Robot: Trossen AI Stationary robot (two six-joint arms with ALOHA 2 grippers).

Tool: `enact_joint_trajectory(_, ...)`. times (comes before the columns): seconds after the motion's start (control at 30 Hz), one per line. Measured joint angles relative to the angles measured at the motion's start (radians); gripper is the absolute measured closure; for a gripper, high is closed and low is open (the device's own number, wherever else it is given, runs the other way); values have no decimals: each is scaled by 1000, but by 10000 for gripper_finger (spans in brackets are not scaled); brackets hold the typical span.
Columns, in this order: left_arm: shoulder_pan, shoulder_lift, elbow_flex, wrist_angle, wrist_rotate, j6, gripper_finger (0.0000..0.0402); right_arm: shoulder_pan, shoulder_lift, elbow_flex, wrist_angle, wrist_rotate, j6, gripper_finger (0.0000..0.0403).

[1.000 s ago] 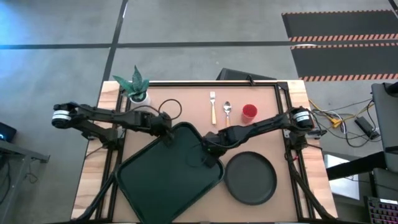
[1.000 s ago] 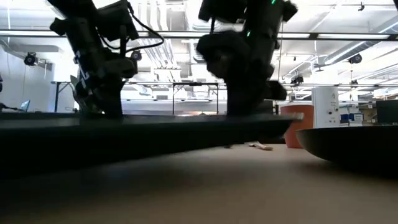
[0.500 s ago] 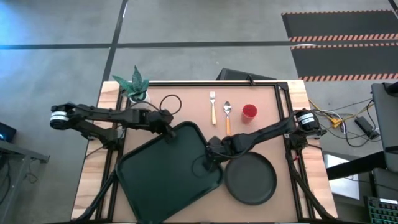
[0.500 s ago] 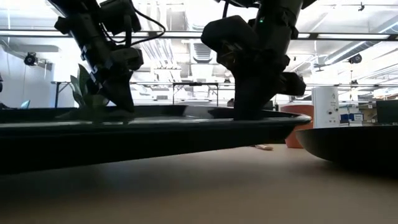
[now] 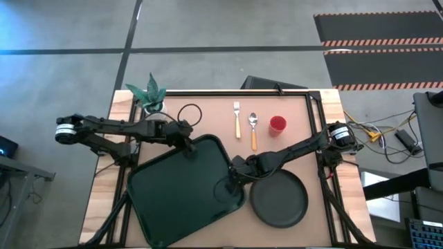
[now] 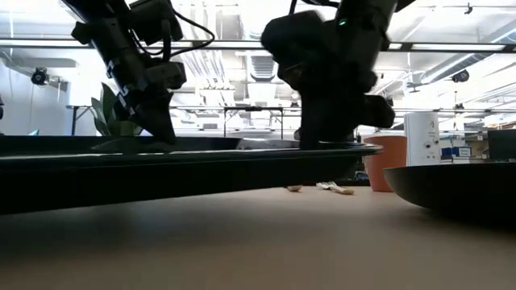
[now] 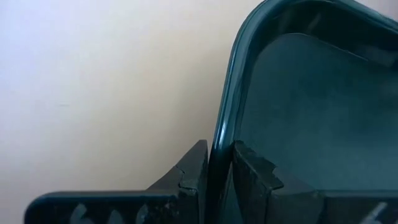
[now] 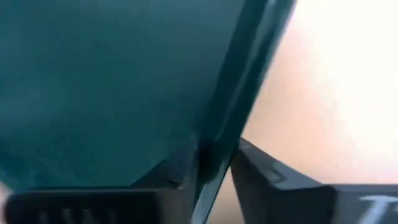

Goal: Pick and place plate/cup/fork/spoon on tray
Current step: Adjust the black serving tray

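Both dark arms reach in from the table's side edges and meet at the large dark green rectangular tray (image 5: 183, 190), which lies skewed on the left half of the wooden table (image 5: 304, 117). The left gripper (image 5: 185, 142) stretches nearly flat across the table from the left edge and is clamped on the tray's raised rim near its far corner; the wrist view shows one finger (image 7: 191, 177) outside the rim and the other inside. The right gripper (image 5: 234, 181) slants down from the right edge and pinches the tray's right-hand rim the same way, fingers (image 8: 261, 171) straddling it. In the low view the tray (image 6: 161, 165) sits tilted, its right side clear of the tabletop.

The round dark grey-black plate (image 5: 279, 198) lies on the table just beside the tray's right edge, under the right arm's forearm. Toward the far edge lie the pale yellow-handled fork (image 5: 237, 119) and orange-handled spoon (image 5: 253, 128), side by side, with the small red cup (image 5: 277, 124) just right of them. A green potted plant (image 5: 150, 95) stands at the far left corner, a black cable loop (image 5: 189, 115) near it.
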Motion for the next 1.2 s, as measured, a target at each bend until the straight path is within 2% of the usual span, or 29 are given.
enact_joint_trajectory(0.13, 2, 0, -6, -1, -18, 0, 359, 1, -1, 8, -5, -7, -30, 262)
enact_joint_trajectory(0.3, 2, 0, -7, -2, -15, -2, 359, -7, -2, 39, -44, 8, -71, 236)
enact_joint_trajectory(0.5, 0, -1, -11, 6, 3, -12, 359, -27, -14, 113, -188, 30, -136, 240)
enact_joint_trajectory(0.63, 0, 0, -17, 1, 3, -16, 361, -43, -46, 157, -293, 84, -178, 246)
enact_joint_trajectory(0.87, -1, 2, -26, 5, 8, -19, 361, -64, -124, 171, -308, 184, -200, 248)
enact_joint_trajectory(1.2, -2, 59, -39, -1, 11, -7, 359, -67, -180, 170, -311, 219, -214, 257)
